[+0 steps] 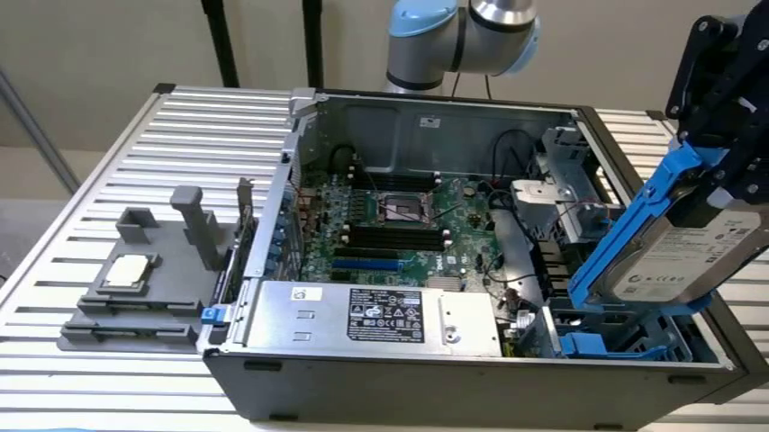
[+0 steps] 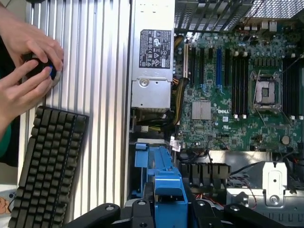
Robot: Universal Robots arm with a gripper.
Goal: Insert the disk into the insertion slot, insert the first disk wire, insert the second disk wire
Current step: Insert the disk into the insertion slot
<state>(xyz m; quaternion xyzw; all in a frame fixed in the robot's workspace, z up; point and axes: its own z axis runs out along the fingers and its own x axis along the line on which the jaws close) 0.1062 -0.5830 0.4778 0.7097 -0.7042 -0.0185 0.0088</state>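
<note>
The open computer case (image 1: 481, 382) is filling the middle of the exterior view, its silver power supply (image 1: 373, 315) lying along the lower edge. At the exterior view's right, the gripper (image 1: 719, 184) is pinching the disk (image 1: 685, 261) by its blue frame. The disk is hanging tilted over the insertion slot (image 1: 601, 344) in the case's lower right corner. You should be squaring the frame with the cage walls, I think. Loose cables (image 1: 525, 310) beside the slot could be catching. A person's hands (image 2: 23, 71) and a keyboard (image 2: 45, 166) are lying outside the case.
</note>
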